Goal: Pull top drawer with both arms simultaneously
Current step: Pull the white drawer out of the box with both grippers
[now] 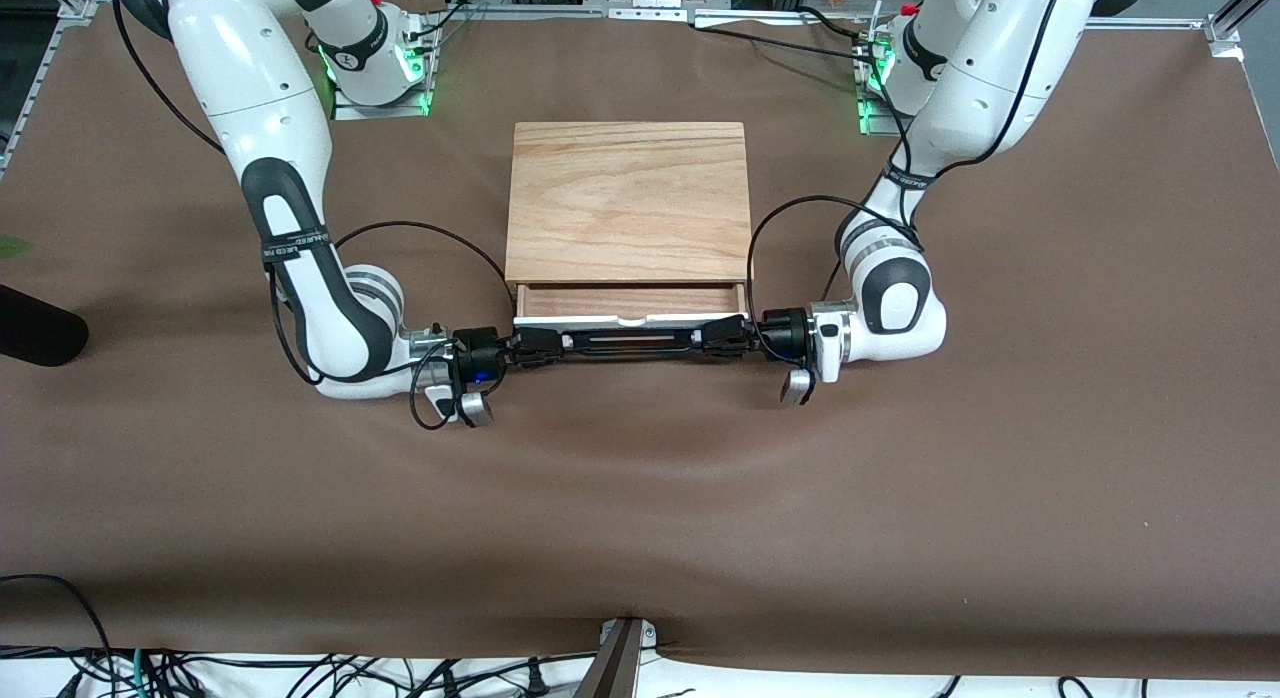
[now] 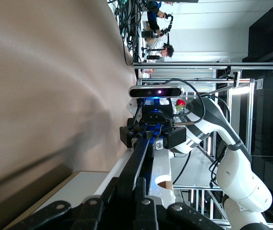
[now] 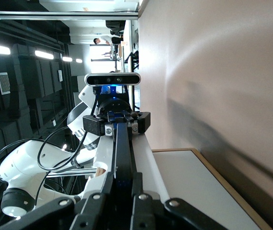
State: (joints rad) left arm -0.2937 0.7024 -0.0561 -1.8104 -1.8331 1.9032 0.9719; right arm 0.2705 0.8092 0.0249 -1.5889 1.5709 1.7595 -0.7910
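2 grippers are clamped on the black handle [image 1: 632, 340] of the top drawer [image 1: 630, 302]: left gripper [image 1: 722, 335] at one end, right gripper [image 1: 537, 345] at the other. The bar runs straight between them, drawer partly out, so pull squarely toward the front camera.

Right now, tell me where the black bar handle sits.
The black bar handle runs across the top drawer front, clamped between the right gripper and left gripper.
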